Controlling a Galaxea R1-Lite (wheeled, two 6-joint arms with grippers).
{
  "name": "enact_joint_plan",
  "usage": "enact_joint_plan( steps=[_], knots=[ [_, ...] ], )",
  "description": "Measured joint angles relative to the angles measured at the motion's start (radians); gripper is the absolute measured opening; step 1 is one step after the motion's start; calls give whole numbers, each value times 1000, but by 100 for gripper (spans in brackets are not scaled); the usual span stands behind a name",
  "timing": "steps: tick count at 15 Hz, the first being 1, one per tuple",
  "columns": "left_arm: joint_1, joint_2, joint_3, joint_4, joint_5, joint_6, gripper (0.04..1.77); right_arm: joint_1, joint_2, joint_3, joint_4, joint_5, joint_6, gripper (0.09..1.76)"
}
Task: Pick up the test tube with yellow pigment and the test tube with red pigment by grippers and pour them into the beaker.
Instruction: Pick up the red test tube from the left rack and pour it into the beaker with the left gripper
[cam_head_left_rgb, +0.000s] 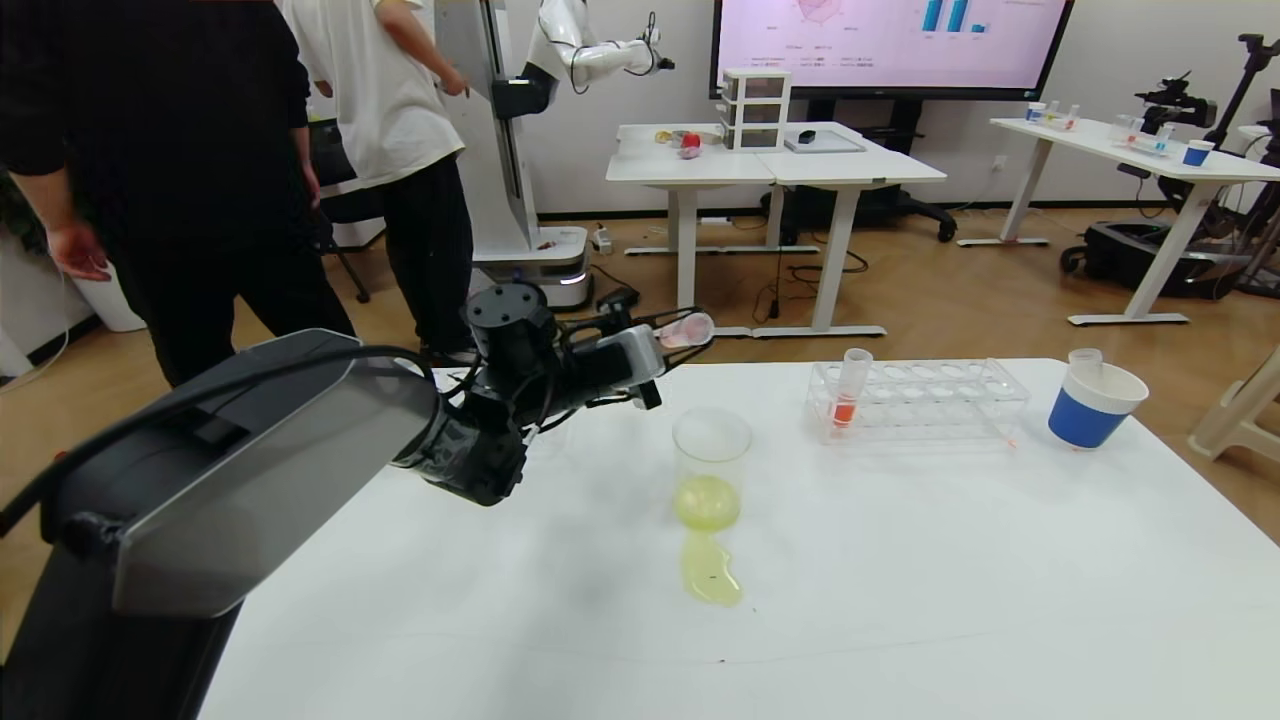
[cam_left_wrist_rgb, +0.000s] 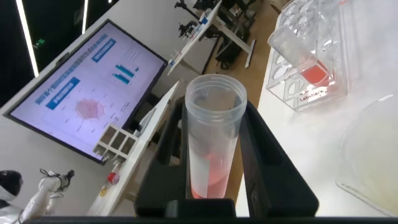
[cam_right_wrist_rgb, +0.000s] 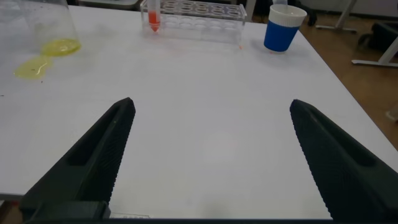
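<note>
White table (cam_head_left_rgb: 900, 600), office room behind. Right gripper (cam_right_wrist_rgb: 211, 162) nearest, low over bare tabletop, jaws spread wide, holding nothing. Beaker (cam_head_left_rgb: 711, 468) mid-table, yellow liquid in bottom, yellow puddle (cam_head_left_rgb: 711, 578) on table at its near side. Left gripper (cam_head_left_rgb: 655, 352) raised just left of and beyond beaker, clamped on test tube with red pigment (cam_left_wrist_rgb: 213, 137), tube tilted near horizontal. Rack (cam_head_left_rgb: 915, 398) farther right with orange-red tube (cam_head_left_rgb: 850, 390). Blue-and-white cup (cam_head_left_rgb: 1094, 404) right of rack.
</note>
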Motion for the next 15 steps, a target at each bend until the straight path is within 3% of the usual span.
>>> enact_joint_plan(
  steps=[4, 8, 12, 15],
  knots=[
    [3, 12, -23, 6, -53, 128, 50, 0, 0, 0, 0, 0, 0, 174],
    [5, 42, -88, 7, -154, 216, 50, 0, 0, 0, 0, 0, 0, 174],
    [5, 63, -92, 6, -174, 333, 50, 0, 0, 0, 0, 0, 0, 174],
    [7, 81, -94, -1, -177, 366, 50, 0, 0, 0, 0, 0, 0, 174]
  ],
)
